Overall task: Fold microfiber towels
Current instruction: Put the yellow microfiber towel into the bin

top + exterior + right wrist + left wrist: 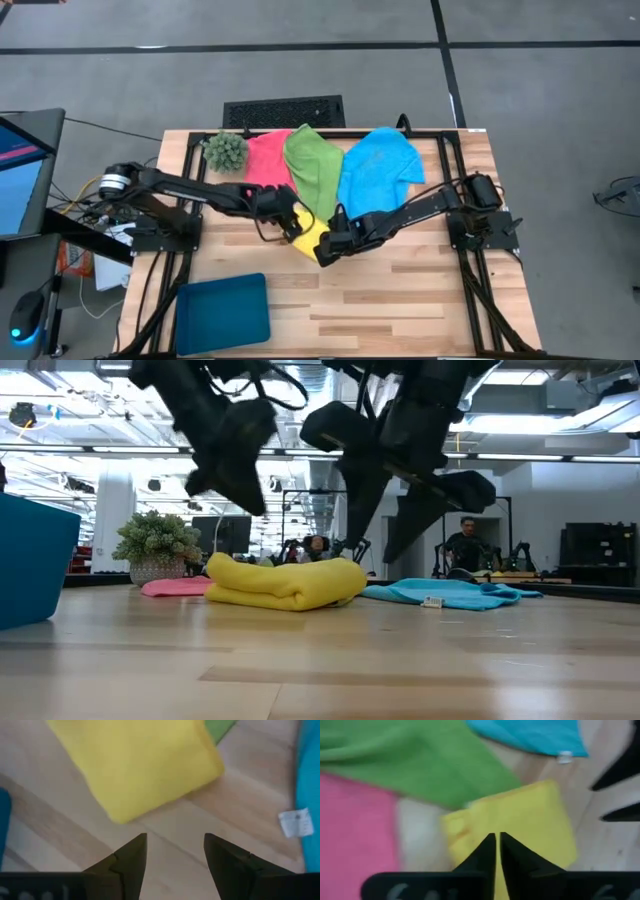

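The yellow towel (308, 238) lies folded into a small thick square on the table's middle; it also shows in the low view (285, 582). The pink towel (265, 158), the green towel (312, 165) and the bright blue towel (378, 170) lie spread at the far edge. My left gripper (497, 842) is shut and hovers just above the yellow towel's left part (290, 222). My right gripper (175, 847) is open above bare wood by the yellow towel's near right corner (328, 250). In the low view both grippers hang clear above the towel.
A spiky green plant (226, 150) stands at the far left, beside the pink towel. A dark teal-blue tray (222, 310) lies at the near left corner. The blue towel's white tag (296, 822) lies close to my right gripper. Bare wood spans the near right.
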